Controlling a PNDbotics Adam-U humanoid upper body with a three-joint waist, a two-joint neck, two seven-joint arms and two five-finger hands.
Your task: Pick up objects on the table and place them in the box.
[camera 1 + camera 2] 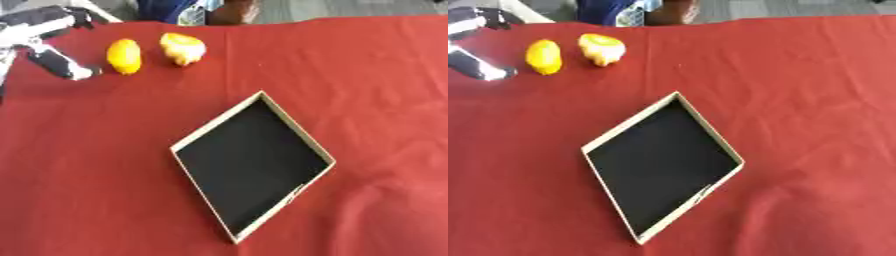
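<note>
Left eye view: box (308,142) sits empty mid-surface on red cloth (367,75). Two yellow fruits, lemon (124,56) and second yellow fruit (182,48), lie at far left, well apart from box. Left hand (54,61) is just beside lemon, fingers extended, holding nothing. Right hand not visible. Nothing placed yet; both fruits remain.

The left hand (54,61) is black with silvery-white finger ends; silver and black arm segments rise behind it, beside the yellow fruit (124,56).
</note>
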